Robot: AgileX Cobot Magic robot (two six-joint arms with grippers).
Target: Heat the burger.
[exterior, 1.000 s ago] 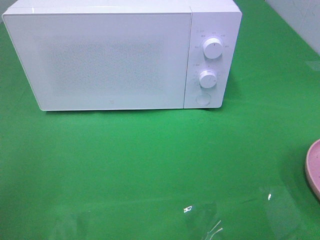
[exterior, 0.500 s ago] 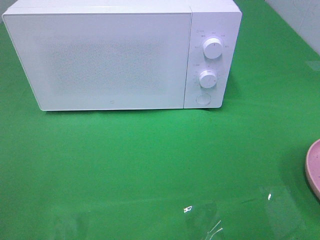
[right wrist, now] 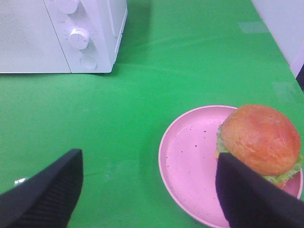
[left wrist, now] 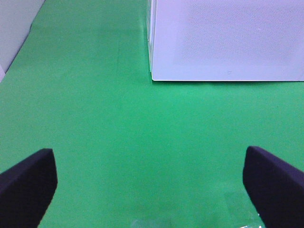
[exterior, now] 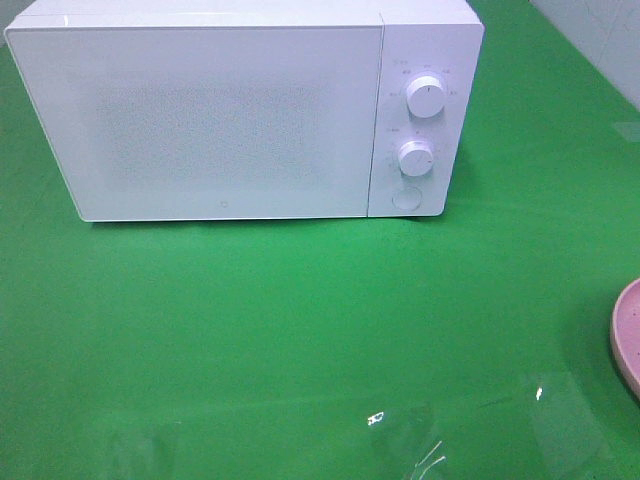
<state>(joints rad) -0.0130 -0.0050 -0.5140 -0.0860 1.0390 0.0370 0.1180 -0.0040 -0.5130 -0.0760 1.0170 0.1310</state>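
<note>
Overhead, I am looking at one white microwave sitting with its door closed on the green table, two knobs and one round button on its panel, while a sliver of one pink plate is showing at the right edge; nothing is looking done yet. Through the left wrist camera, I am seeing the left gripper hanging wide open and empty above bare cloth. Through the right wrist camera, I am seeing the right gripper spreading open, holding nothing, over the one burger resting on the plate. Opening, loading and heating are all remaining, as I am judging it.
</note>
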